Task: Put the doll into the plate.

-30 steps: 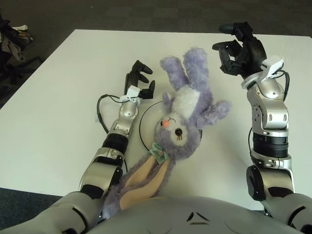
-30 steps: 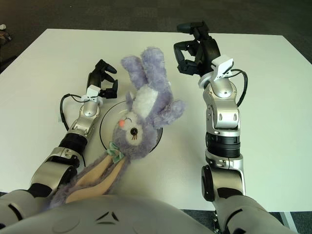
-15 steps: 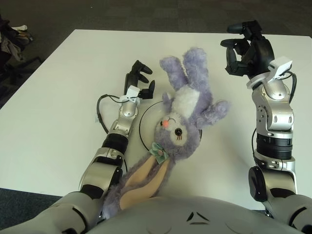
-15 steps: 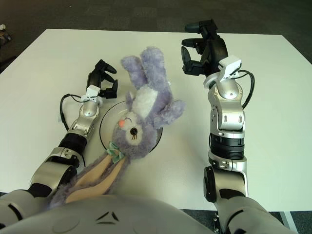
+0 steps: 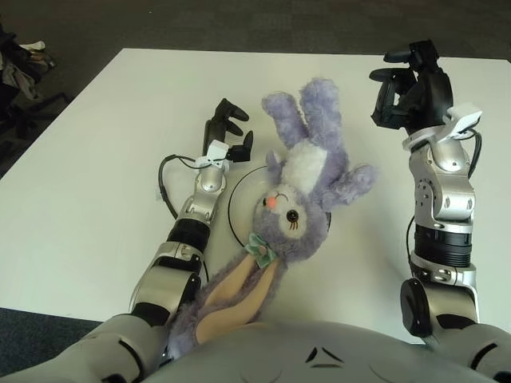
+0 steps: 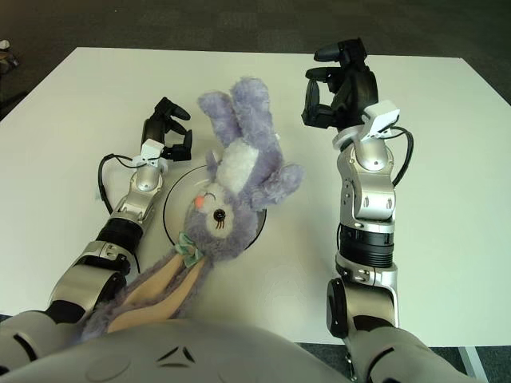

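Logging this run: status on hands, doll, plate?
Both robot hands empty: left beside plate, right raised, open. Doll lies across plate. No obstruction.

White table on a dark carpeted floor.
The table (image 5: pixel 96 136) is seen filling most of both views, evenly lit; dark grey carpet (image 5: pixel 239 24) is shown beyond its far edge, and dark furniture (image 5: pixel 20 72), partly cut off, at far left.

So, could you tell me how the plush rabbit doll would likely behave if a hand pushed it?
The doll looks soft: fuzzy fur, ears draped limply toward the robot, so it would probably flop and bunch. Sprawled flat, it shouldn't roll.
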You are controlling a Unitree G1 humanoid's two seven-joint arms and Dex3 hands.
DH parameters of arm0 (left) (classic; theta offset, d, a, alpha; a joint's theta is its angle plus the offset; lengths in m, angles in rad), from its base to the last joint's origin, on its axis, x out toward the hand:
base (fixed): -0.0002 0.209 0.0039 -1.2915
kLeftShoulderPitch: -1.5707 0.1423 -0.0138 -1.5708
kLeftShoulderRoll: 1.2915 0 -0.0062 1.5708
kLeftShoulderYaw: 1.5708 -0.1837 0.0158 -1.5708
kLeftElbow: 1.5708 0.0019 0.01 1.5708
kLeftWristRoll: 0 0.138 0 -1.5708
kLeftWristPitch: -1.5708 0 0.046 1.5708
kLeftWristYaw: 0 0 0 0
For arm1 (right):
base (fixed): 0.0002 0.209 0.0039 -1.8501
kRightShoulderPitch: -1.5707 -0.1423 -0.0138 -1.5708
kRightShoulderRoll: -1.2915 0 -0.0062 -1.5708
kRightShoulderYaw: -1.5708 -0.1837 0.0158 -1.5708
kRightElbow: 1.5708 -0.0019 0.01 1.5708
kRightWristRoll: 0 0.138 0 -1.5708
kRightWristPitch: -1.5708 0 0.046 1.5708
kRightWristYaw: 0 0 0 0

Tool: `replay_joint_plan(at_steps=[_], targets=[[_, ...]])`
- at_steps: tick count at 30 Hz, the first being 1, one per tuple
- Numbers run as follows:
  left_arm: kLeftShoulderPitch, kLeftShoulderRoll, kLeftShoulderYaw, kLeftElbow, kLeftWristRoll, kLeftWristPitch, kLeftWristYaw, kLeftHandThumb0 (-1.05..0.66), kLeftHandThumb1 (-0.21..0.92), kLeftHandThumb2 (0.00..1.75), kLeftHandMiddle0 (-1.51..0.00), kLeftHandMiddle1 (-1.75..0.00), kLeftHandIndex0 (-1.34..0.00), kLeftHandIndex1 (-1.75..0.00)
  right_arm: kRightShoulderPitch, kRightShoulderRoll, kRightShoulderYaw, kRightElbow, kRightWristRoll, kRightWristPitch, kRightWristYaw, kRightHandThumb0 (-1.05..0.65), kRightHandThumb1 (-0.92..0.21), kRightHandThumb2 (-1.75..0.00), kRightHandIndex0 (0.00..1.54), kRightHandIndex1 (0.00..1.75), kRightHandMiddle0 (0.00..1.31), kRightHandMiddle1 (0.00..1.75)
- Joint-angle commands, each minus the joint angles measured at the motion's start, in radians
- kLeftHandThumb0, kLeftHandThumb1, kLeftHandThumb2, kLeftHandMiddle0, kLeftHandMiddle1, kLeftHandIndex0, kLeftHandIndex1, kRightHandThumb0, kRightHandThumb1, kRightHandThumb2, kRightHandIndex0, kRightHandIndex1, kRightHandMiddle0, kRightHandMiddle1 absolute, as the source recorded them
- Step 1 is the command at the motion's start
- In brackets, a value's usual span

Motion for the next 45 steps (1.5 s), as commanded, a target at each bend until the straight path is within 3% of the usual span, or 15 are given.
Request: replay_joint_plan(at_steps=[1, 4, 10, 16, 22, 30, 45], targets=[[0.116, -0.009, -0.002, 0.067, -0.008, 0.0, -0.009, -0.01, 0.29, 1.36, -0.52, -1.75, -0.5, -1.75, 0.024, 0.04, 0.013, 0.043, -0.045, -0.032, -0.069, 0.0, -0.48, -1.05, 0.42, 1.43, 0.27, 1.75], [0.116, -0.009, 0.004, 0.065, -0.019, 0.004, -0.016, -0.01, 0.28, 1.36, -0.52, -1.75, -0.51, -1.75, 0.028, 0.071, 0.023, 0.069, -0.063, -0.041, -0.114, 0.0, -0.46, -1.06, 0.58, 1.42, 0.32, 1.75], [0.121, -0.007, 0.016, 0.055, -0.027, 0.012, -0.016, -0.01, 0.27, 1.38, -0.54, -1.75, -0.52, -1.75, 0.027, 0.093, 0.015, 0.246, -0.068, -0.198, -0.142, 0.0, -0.37, -1.14, 0.72, 1.37, 0.4, 1.75], [0.128, -0.008, 0.034, 0.039, -0.037, 0.02, -0.003, -0.01, 0.27, 1.37, -0.53, -1.75, -0.52, -1.75, 0.021, 0.081, -0.012, 0.391, -0.025, -0.402, -0.106, -0.01, -0.26, -1.26, 0.8, 1.34, 0.51, 1.75], [0.14, -0.007, 0.052, 0.017, -0.061, 0.026, -0.016, -0.01, 0.28, 1.37, -0.53, -1.75, -0.51, -1.75, 0.029, 0.095, -0.015, 0.451, 0.004, -0.498, -0.081, -0.01, -0.19, -1.34, 0.84, 1.34, 0.56, 1.75], [0.171, -0.009, 0.088, -0.037, -0.131, 0.044, -0.069, -0.01, 0.32, 1.33, -0.5, -1.75, -0.49, -1.75, 0.09, 0.143, -0.018, 0.552, 0.055, -0.625, -0.039, -0.01, -0.08, -1.5, 0.83, 1.49, 0.63, 1.75], [0.224, -0.005, 0.102, -0.14, -0.159, 0.082, -0.111, -0.01, 0.32, 1.33, -0.5, -1.75, -0.48, -1.75, 0.116, 0.156, -0.025, 0.613, 0.067, -0.632, -0.034, -0.01, 0.05, -1.73, 0.86, 1.73, 0.7, 1.74]])
